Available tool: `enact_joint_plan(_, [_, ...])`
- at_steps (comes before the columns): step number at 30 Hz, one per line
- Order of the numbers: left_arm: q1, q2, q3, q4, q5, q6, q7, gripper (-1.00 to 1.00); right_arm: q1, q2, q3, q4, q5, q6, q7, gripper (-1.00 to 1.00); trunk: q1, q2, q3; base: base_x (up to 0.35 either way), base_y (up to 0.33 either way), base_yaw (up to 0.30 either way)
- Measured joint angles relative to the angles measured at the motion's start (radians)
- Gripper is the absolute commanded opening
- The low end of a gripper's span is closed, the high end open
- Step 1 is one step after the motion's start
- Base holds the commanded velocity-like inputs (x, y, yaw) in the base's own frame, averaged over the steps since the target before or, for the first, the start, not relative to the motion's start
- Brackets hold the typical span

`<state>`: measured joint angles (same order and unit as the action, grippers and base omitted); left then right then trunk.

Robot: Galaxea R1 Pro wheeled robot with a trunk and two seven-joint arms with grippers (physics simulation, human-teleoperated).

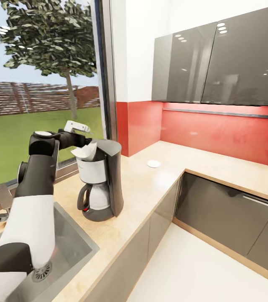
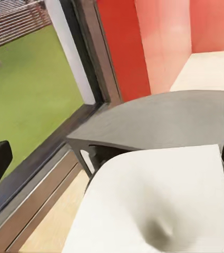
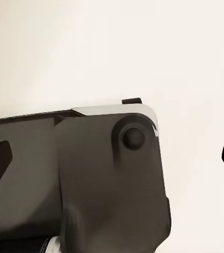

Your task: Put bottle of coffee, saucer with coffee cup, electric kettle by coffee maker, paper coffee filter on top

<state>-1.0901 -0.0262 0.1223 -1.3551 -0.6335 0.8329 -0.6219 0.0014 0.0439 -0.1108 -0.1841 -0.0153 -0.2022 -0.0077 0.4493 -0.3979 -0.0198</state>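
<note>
Standing at the middle left of the head view, the coffee maker (image 1: pixel 101 180) rests on the kitchen countertop (image 1: pixel 151 184) — a pale beige, wood-look slab that bends round a corner below a glossy red backsplash (image 1: pixel 218 132). The machine has a rounded dark grey body, a white filter housing and a white carafe with a dark curved handle. A white paper coffee filter (image 1: pixel 87 151), thin and cone-shaped with a soft crease, sits in the top of the housing and sticks up above its rim. The left gripper (image 1: pixel 83 135) reaches over it from the left of the frame on a black and white arm; its fingers lie right at the filter's upper edge, yet whether they are pinching the paper or spread apart cannot be told. In the left wrist view the filter (image 2: pixel 159 205) is a smooth cream sheet with a shallow dimple, lying against the flat matte grey top of the coffee maker (image 2: pixel 164 121).

Farther back, near the centre of the head view, the saucer (image 1: pixel 153 163) — small, flat, round and white — lies well apart from the machine. A steel sink (image 1: pixel 73 247) is sunk into the worktop at lower left. Glossy grey wall cabinets (image 1: pixel 218 63) hang at upper right.

In the right wrist view the two dark tips of the right gripper (image 3: pixel 117 158) stand wide apart at the frame's left and right edges, with nothing between them, above a smooth dark robot part (image 3: pixel 90 179).
</note>
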Motion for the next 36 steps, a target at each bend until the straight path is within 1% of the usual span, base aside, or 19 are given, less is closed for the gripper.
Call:
enact_joint_plan(5, [-0.005, 0.005, 0.018, 0.0, 0.021, 0.002, 0.0, 1.0, 0.0, 0.0, 0.0, 0.0, 0.0, 0.0, -0.001, 1.0, 0.0, 0.0, 0.0, 0.0, 0.0, 0.0])
enact_joint_plan(9, [-0.005, 0.002, 0.043, 0.0, 0.028, 0.003, -0.001, 1.0, 0.0, 0.0, 0.0, 0.0, 0.0, 0.0, -0.001, 1.0, 0.0, 0.0, 0.0, 0.0, 0.0, 0.0])
enact_joint_plan(12, [-0.005, 0.003, 0.054, 0.0, 0.031, 0.003, -0.002, 1.0, 0.0, 0.0, 0.0, 0.0, 0.0, 0.0, -0.002, 1.0, 0.0, 0.0, 0.0, 0.0, 0.0, 0.0])
enact_joint_plan(13, [-0.002, 0.004, 0.06, -0.004, 0.032, 0.003, -0.003, 1.0, 0.0, 0.0, 0.0, 0.0, 0.0, 0.0, -0.002, 1.0, 0.0, 0.0, 0.0, 0.0, 0.0, 0.0])
enact_joint_plan(14, [0.009, 0.004, 0.069, -0.035, 0.033, 0.002, -0.004, 1.0, 0.0, 0.0, 0.0, 0.0, 0.0, 0.0, -0.003, 1.0, 0.0, 0.0, 0.0, 0.0, 0.0, 0.0])
enact_joint_plan(16, [0.013, 0.004, 0.073, -0.058, 0.034, 0.001, -0.004, 1.0, 0.0, 0.0, -0.001, 0.0, -0.001, 0.0, -0.003, 1.0, 0.0, 0.0, 0.0, 0.0, 0.0, 0.002])
enact_joint_plan(24, [0.018, 0.002, 0.074, -0.075, 0.034, -0.003, -0.006, 1.0, 0.0, 0.0, -0.001, -0.001, -0.001, 0.0, -0.005, 1.0, 0.0, 0.0, 0.0, 0.0, 0.0, 0.117])
enact_joint_plan(36, [0.016, 0.0, 0.071, -0.078, 0.034, -0.005, -0.006, 1.0, 0.0, 0.001, -0.001, 0.0, -0.001, 0.0, -0.005, 1.0, 0.0, 0.0, 0.0, 0.0, 0.0, 0.013])
